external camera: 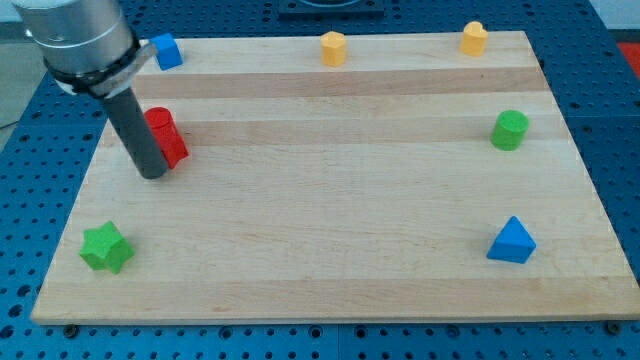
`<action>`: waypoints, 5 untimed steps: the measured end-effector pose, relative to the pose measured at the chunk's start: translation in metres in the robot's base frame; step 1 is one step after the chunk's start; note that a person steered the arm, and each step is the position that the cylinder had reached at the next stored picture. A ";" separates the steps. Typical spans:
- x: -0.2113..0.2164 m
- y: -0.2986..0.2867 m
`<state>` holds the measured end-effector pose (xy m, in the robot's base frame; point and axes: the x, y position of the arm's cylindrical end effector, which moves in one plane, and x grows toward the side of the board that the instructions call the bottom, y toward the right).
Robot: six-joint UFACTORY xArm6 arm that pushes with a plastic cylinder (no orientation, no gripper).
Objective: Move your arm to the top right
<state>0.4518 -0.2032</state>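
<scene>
My tip (154,174) is on the wooden board (330,200) at the view's left, touching the left side of a red block (166,137). The dark rod rises from it to the grey arm body at the view's top left. A blue block (166,50) sits at the top left corner. A yellow block (333,48) sits at the top middle. A second yellow block (474,38) sits at the top right. A green cylinder (510,130) is at the right. A blue triangle (512,241) is at the bottom right. A green star (105,247) is at the bottom left.
The board lies on a blue perforated table (610,90). The board's edges run close to the view's bottom and right.
</scene>
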 end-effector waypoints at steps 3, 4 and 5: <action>-0.040 0.165; -0.106 0.222; -0.138 0.328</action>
<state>0.3143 0.1248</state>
